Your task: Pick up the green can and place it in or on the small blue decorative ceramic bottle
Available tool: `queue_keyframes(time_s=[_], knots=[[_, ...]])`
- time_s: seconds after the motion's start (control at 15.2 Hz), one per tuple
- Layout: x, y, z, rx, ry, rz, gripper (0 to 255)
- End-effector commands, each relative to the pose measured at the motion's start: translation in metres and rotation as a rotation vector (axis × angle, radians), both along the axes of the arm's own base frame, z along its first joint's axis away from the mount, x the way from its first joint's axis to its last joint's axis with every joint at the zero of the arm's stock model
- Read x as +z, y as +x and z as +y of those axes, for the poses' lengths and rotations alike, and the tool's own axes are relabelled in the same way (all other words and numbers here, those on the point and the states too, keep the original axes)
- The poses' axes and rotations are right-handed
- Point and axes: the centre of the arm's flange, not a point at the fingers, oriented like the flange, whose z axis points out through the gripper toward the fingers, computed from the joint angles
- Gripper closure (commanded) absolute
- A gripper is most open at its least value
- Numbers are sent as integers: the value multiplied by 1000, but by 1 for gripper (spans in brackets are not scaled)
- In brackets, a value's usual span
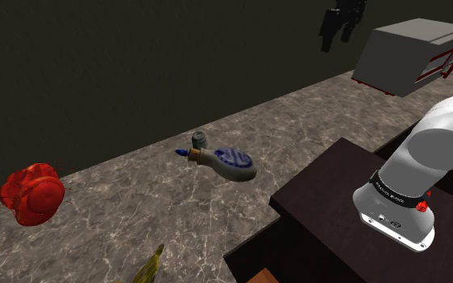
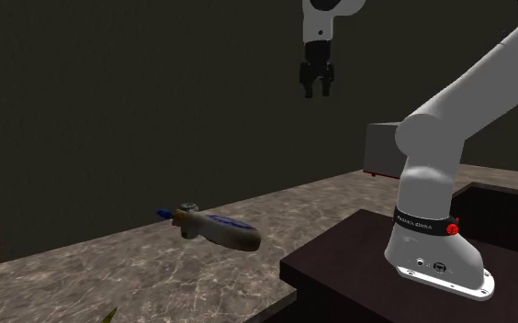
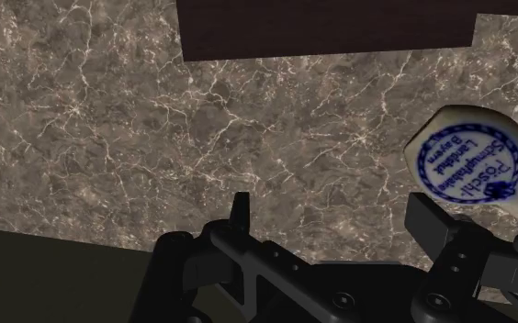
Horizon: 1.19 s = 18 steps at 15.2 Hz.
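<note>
Hovering high over the marble counter (image 1: 120, 213), the black gripper (image 2: 318, 83) is open and empty, with its fingers (image 3: 241, 213) spread and nothing between them. The small grey-green can (image 1: 199, 139) stands well below it, just beside the neck of the blue-and-white ceramic bottle (image 1: 229, 162), which lies on its side. Step in hand, by judgement: the approach. Centre over the can first, descend straight, and keep the jaws wide, closing clear of the bottle's neck, since a nudge would likely roll the bottle. Count: can, one; bottle, one; red lumpy object (image 1: 32, 193), one; banana (image 1: 148, 269), one, partly seen; grey box-shaped appliance (image 1: 410, 56), one.
</note>
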Motion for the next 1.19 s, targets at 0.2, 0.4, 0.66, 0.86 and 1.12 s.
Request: queue_keyframes(time_s=[0.2,0.4,0.66,0.86,1.12], knots=[[-26,19,22,-5,4,-3,0],[-51,39,44,-11,7,-6,0],[-85,66,73,-18,12,-10,0],[-111,86,95,-24,16,-12,0],[-144,113,124,-31,21,-16,0]])
